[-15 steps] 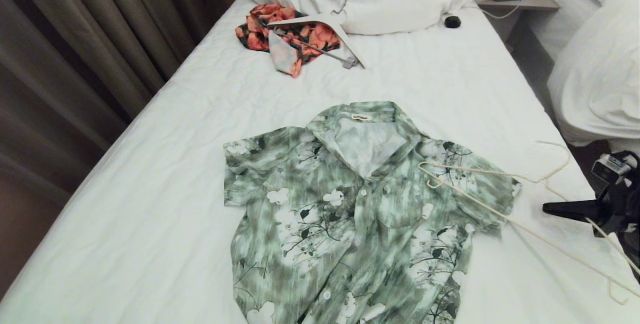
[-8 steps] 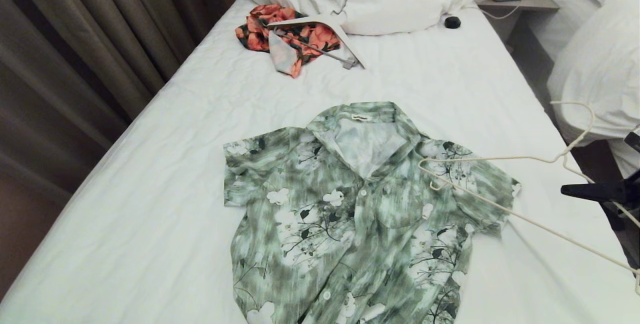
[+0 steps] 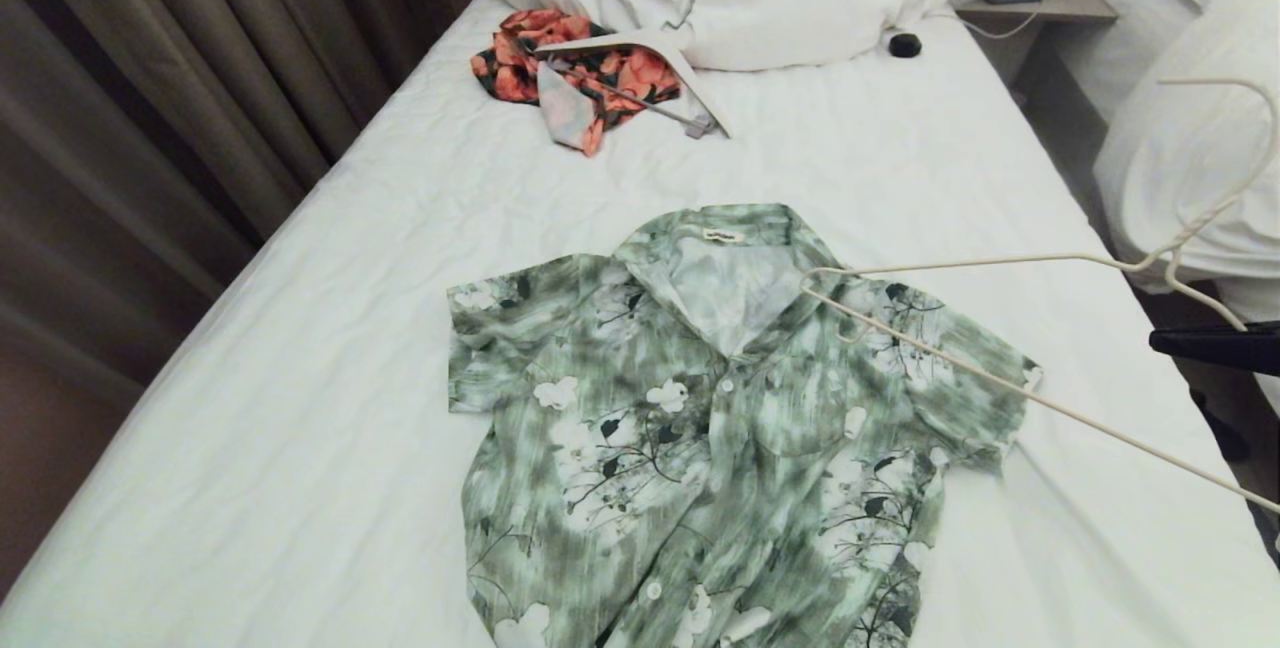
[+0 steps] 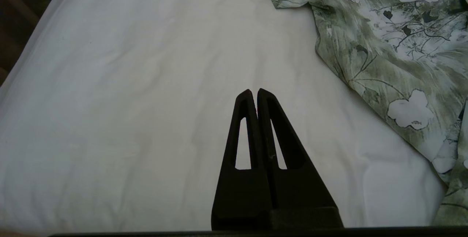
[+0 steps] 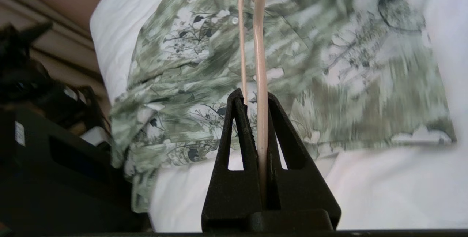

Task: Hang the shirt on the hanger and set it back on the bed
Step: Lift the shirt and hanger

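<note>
From the head, I see the green and white flowery shirt (image 3: 720,428) flat on the white bed (image 3: 300,408), near its front edge. My right gripper (image 3: 1160,339), at the right edge, holds the thin cream wire hanger (image 3: 1000,263) above it.

Left wrist: my left gripper (image 4: 254,92) is closed and empty over the sheet.

Right wrist: my fingers (image 5: 278,120) pinch the hanger wire.

The shirt (image 3: 720,428), green and white floral with short sleeves, lies flat and face up at lower centre of the head view, collar open toward the pillows; the bed (image 3: 330,328) under it wears a smooth white sheet; the hanger (image 3: 1000,263), thin and cream, is lifted at the right, its tip over the shirt's collar, hook raised at upper right.
</note>
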Robot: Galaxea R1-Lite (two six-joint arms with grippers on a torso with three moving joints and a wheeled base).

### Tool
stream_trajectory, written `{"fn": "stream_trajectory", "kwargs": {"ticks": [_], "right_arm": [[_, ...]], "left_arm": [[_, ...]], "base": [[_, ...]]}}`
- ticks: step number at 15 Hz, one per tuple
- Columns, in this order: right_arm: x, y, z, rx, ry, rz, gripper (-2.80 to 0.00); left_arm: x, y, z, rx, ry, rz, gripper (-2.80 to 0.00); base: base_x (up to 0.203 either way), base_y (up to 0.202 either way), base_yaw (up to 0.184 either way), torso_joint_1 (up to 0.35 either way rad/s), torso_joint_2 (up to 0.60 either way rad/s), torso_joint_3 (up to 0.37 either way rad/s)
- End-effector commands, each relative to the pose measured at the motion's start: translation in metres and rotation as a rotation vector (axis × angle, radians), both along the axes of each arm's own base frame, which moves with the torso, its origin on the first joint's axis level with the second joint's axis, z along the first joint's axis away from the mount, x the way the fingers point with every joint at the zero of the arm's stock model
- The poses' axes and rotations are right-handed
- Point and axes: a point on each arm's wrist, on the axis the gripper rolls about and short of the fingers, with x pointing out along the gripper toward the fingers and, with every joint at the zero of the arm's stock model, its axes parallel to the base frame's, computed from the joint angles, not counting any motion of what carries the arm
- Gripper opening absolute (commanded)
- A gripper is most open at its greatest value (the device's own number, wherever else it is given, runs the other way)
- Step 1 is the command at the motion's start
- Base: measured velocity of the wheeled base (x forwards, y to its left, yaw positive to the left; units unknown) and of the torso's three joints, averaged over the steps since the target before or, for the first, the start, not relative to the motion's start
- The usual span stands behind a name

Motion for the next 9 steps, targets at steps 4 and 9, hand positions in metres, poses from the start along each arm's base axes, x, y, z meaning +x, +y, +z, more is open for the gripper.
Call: {"fn": "stream_trajectory", "kwargs": {"ticks": [4, 9], "right_arm": [[-0.008, 0.012, 0.001, -0.041, -0.180, 0.071, -2.80], [-0.001, 0.005, -0.003, 0.014, -0.262, 0.150, -2.80]], "left_arm": [[0.000, 0.000, 0.000, 0.005, 0.003, -0.001, -2.80], [0.000, 0.000, 0.002, 0.071, -0.006, -0.006, -2.80]], "base": [[0.000, 0.000, 0.000, 0.000, 0.00, 0.000], [0.000, 0.000, 0.000, 0.000, 0.00, 0.000]]}}
